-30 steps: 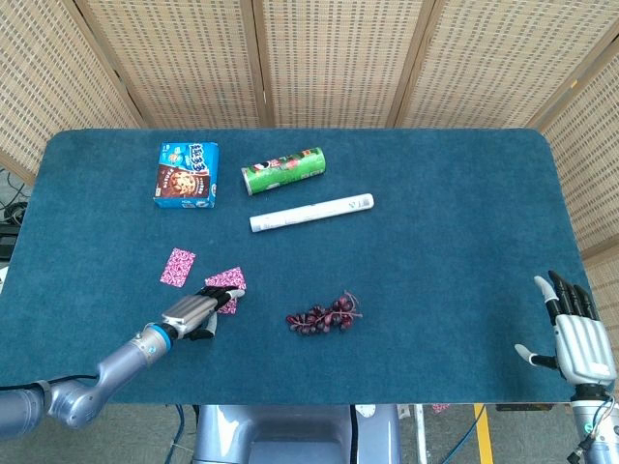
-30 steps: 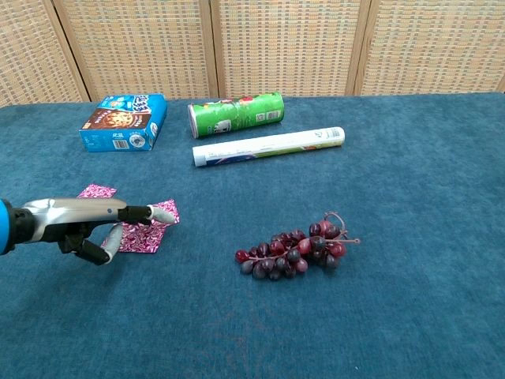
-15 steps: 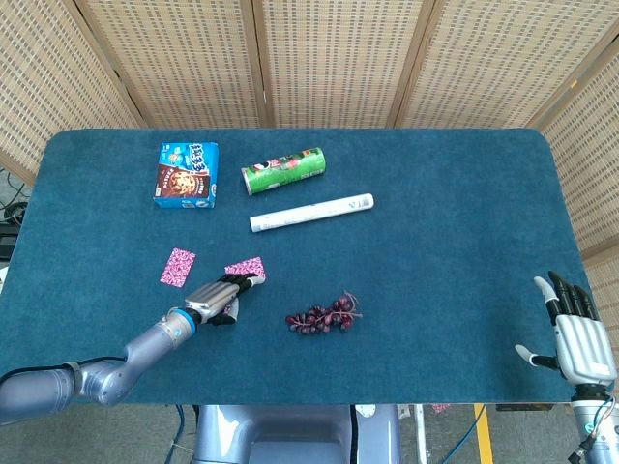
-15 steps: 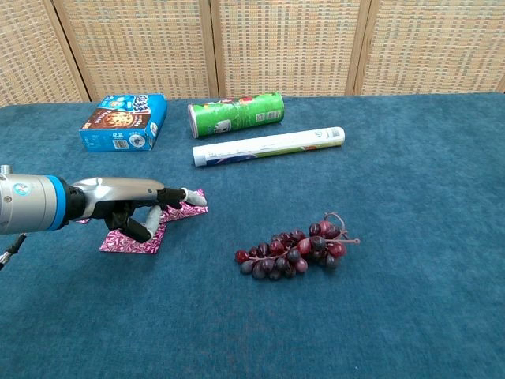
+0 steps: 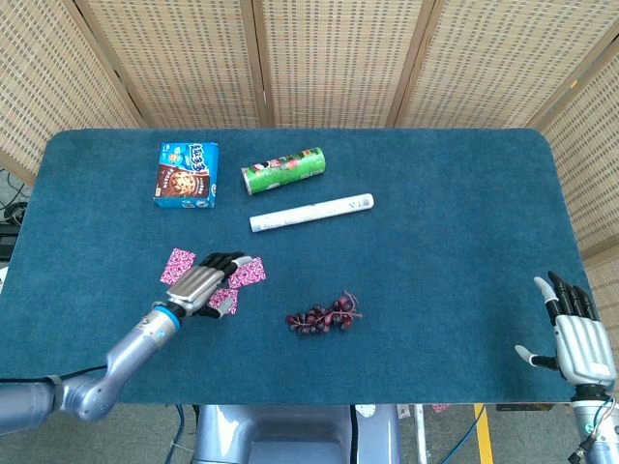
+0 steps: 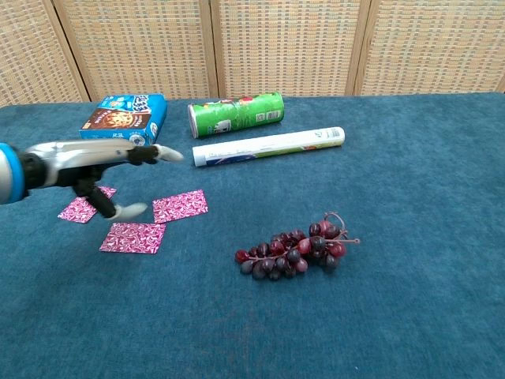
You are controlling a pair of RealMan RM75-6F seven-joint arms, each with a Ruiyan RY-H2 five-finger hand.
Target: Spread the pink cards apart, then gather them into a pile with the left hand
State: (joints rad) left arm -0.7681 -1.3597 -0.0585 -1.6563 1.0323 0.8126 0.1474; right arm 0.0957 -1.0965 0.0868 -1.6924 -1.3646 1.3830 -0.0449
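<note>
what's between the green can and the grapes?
The white tube lies between the green can and the grapes, just in front of the can. From the tube to the grapes is bare blue cloth. Both views show it, clearest from the chest.

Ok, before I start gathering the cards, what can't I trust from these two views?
- Head view: left hand covers part of the nearest pink card and part of the middle one.
- Chest view: hand overlaps the far-left card.
- Right hand: head view only, wrist cut off at the bottom edge.
- Print on the cookie box: too small.
</note>
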